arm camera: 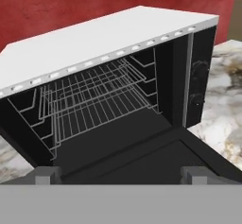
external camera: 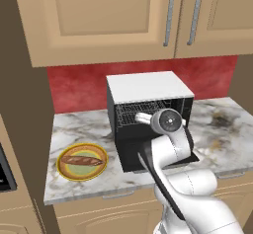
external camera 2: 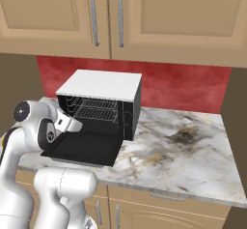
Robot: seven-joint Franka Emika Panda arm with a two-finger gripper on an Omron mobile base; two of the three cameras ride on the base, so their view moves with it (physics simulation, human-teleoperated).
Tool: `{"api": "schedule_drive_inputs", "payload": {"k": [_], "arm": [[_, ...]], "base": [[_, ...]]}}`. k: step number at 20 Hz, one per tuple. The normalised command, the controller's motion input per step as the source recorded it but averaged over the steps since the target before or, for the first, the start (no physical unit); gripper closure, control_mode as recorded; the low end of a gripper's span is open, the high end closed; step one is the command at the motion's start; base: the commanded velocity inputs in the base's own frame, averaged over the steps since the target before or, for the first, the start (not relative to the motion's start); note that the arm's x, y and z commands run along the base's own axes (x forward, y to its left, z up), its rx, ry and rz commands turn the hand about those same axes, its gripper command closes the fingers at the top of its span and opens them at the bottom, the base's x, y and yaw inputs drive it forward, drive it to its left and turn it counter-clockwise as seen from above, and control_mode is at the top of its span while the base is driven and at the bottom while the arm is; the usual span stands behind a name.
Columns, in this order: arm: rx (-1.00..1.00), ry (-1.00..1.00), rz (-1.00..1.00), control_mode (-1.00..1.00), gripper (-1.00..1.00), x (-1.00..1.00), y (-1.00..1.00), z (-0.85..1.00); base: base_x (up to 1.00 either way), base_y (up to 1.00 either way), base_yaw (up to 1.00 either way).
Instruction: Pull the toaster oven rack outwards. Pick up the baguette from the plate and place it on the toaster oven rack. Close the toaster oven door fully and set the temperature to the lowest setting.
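Note:
The toaster oven [external camera: 143,86] [external camera 2: 101,84] [arm camera: 94,38] stands on the counter with its door [external camera: 129,154] [external camera 2: 84,148] [arm camera: 156,157] folded down flat. Its wire rack [external camera: 129,113] [external camera 2: 96,109] [arm camera: 94,100] sits inside the cavity on the side rails. To the oven's left lies the baguette [external camera: 83,160], on the plate [external camera: 62,162]. My gripper [arm camera: 121,176] [external camera 2: 76,125] hovers over the lowered door, facing the cavity. It is open, its fingertips [arm camera: 47,175] are wide apart, and nothing is between them. The rack is still some way ahead of them.
The control strip with its knobs [arm camera: 198,83] [external camera 2: 128,119] runs down the oven's right side. Marble counter [external camera 2: 183,141] stretches to the right of the oven. Tan wall cabinets [external camera: 108,16] hang above it, and a red backsplash [external camera 2: 183,85] lies behind.

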Motion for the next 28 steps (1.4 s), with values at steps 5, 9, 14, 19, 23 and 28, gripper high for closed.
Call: {"api": "schedule_drive_inputs", "payload": {"k": [5, 9, 14, 19, 23, 28], "arm": [[0.00, -0.05, 0.00, -1.00, -1.00, 0.01, -0.17, -0.23], [0.00, -0.04, 0.00, -1.00, -1.00, 0.01, -0.31, -0.15], [0.00, -0.01, 0.00, -1.00, -1.00, 0.00, -0.29, -0.20], [0.00, 0.00, 0.00, -1.00, -1.00, 0.05, -0.17, -0.28], [-0.02, 0.00, 0.00, -1.00, -1.00, 0.13, -0.09, -0.29], [-0.01, -0.02, 0.00, -1.00, -1.00, 0.15, -0.05, -0.20]], "base": [[0.00, 0.00, 0.00], [0.00, 0.00, 0.00], [0.00, 0.00, 0.00], [0.00, 0.00, 0.00], [0.00, 0.00, 0.00], [0.00, 0.00, 0.00]]}}
